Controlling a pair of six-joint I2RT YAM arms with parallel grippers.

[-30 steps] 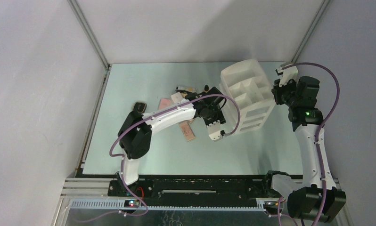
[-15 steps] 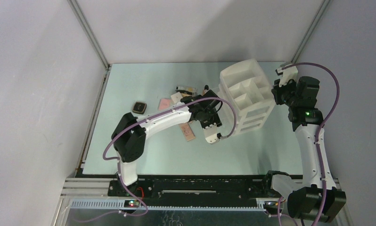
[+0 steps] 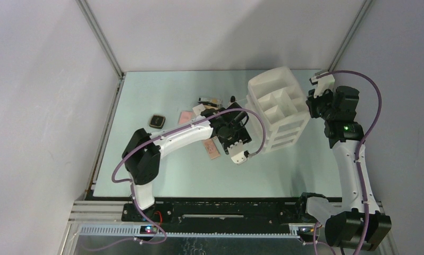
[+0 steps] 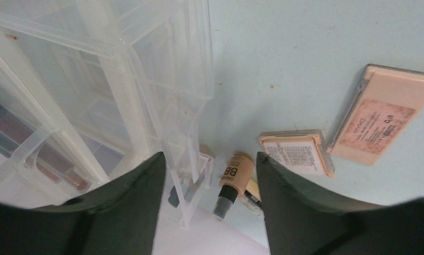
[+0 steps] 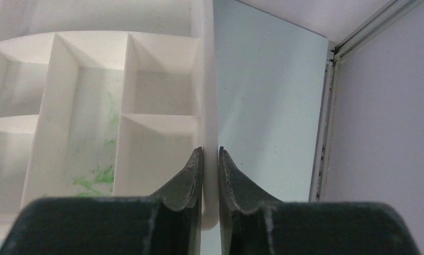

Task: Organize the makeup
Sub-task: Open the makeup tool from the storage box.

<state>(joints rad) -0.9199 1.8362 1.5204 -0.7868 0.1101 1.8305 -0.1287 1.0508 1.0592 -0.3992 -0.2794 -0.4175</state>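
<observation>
Pale green surface (image 3: pixel 162 170), grey-walled. Right jaws were clamped on the organizer (image 3: pixel 276 106) rim toward the far right corner. Left jaws were held wide above a beige bottle (image 4: pixel 234 175) lying beside its base. A pick-up was judged under way; lowering and closing would be needed.

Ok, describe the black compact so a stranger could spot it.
Find the white drawer organizer at the table's far right. Makeup lies scattered to its left; beyond that, alone, sits the black square compact. It's the only dark square piece, lying clear of the pink palette.
</observation>
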